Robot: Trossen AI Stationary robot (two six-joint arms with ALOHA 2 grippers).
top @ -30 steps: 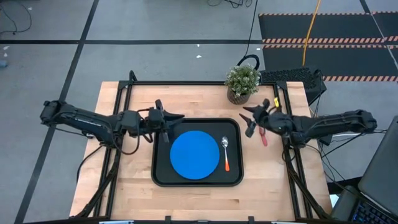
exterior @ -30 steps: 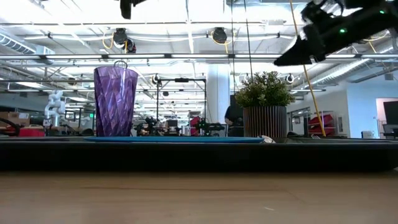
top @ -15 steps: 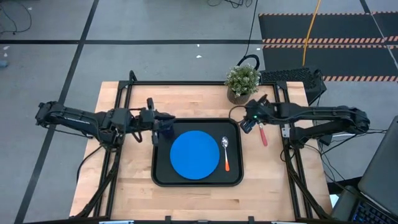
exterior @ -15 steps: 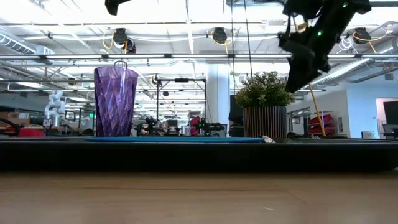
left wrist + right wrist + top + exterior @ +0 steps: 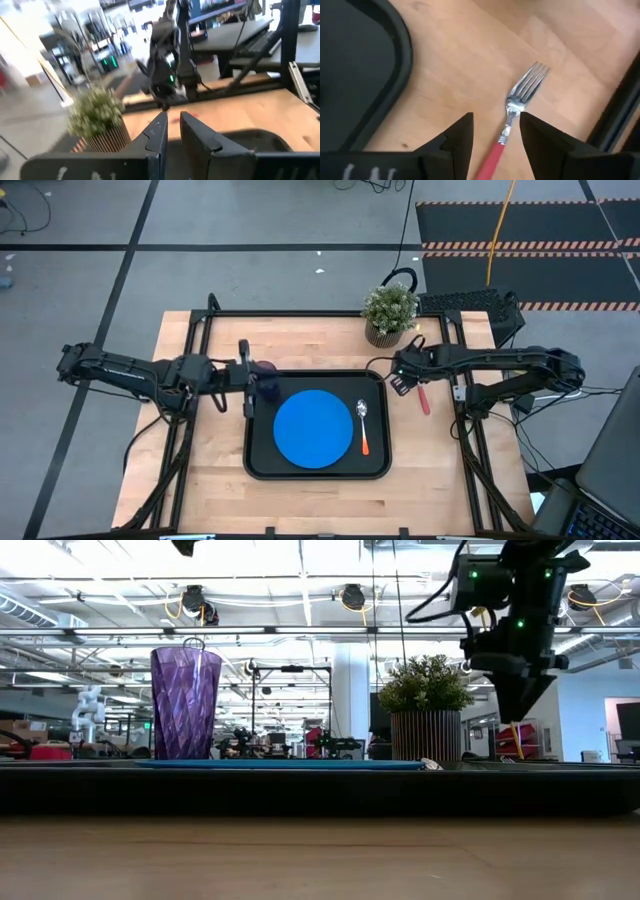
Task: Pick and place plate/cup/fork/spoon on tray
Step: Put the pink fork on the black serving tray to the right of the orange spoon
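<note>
On my tray (image 5: pixel 254 465) the plate (image 5: pixel 313 428) lies in the middle and the spoon (image 5: pixel 363 424) just beside it toward the right rim. The cup (image 5: pixel 185 702) stands at the tray's far left corner; my left gripper (image 5: pixel 250 383) hangs above it, fingers a narrow gap apart, grasping nothing. Three items done, I judge. The fork (image 5: pixel 516 116) is left, on the bare counter just off the tray's right edge. My right gripper (image 5: pixel 495 132) hovers over it, fingers spread either side of its neck, not yet clenched.
</note>
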